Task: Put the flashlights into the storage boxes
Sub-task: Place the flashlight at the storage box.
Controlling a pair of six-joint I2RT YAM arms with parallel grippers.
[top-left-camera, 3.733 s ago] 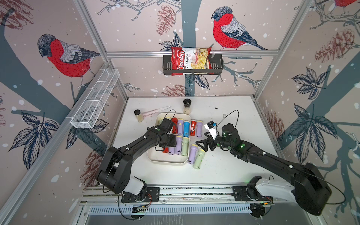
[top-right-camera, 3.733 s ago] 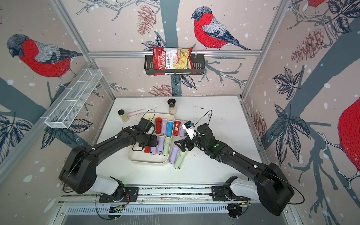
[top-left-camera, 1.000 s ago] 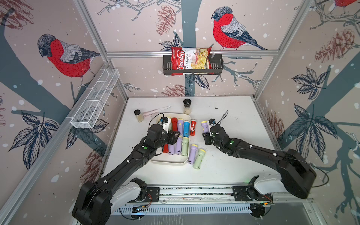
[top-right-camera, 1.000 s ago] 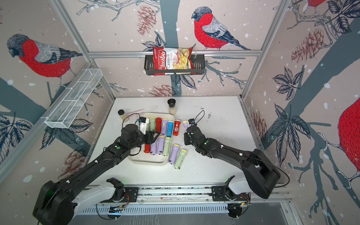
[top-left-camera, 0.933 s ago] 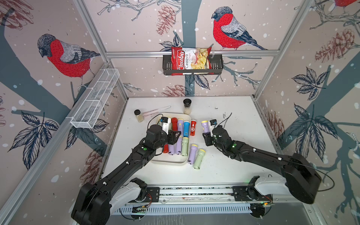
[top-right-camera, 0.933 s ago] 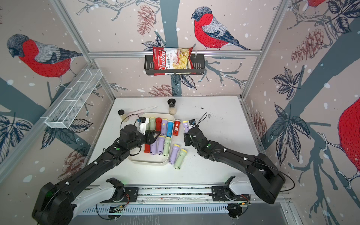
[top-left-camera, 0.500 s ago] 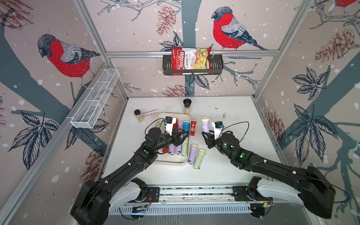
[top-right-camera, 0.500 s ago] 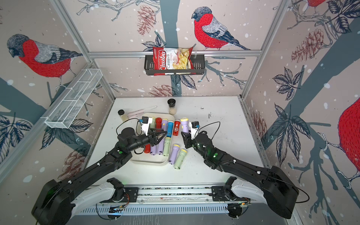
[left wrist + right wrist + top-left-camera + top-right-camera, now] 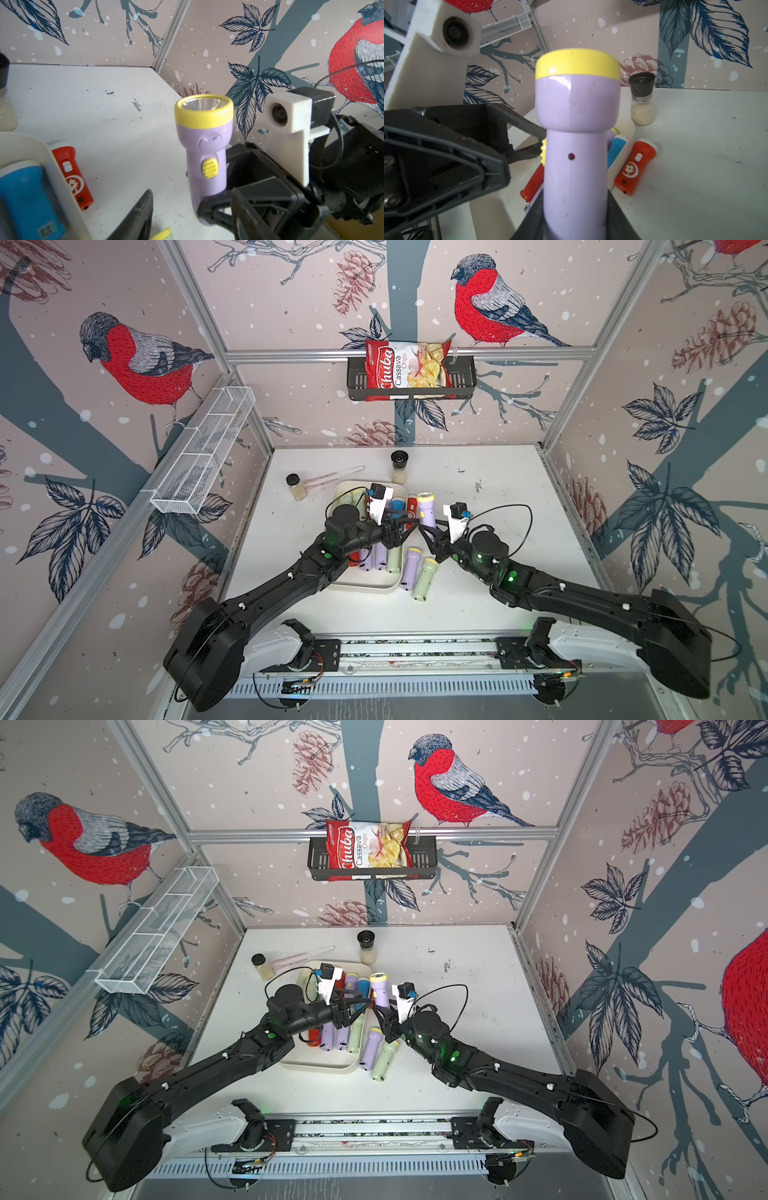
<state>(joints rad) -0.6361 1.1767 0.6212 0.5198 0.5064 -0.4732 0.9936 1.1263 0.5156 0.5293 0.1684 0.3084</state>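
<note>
You already have several flashlights point(image 9: 380, 560) lying in the tray point(image 9: 365, 588). Your left end effector point(image 9: 401, 526) hangs over it, parted and empty. A red flashlight point(image 9: 411, 506) and two more flashlights point(image 9: 409, 568) lie outside on the desk point(image 9: 498, 489). Your right end effector point(image 9: 428, 531) clamps the lilac flashlight point(image 9: 427, 508) head-up beside the tray, so I judge four remain

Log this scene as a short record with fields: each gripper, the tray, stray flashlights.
right gripper: shut on the tail of the held lilac flashlight, yellow head up
left gripper: open, jaws spread beside that flashlight's body
tray: cream-white, several flashlights lying inside
strays on table: red flashlight beside the tray's wall; loose lilac flashlight and pale green flashlight side by side next to the tray
</note>
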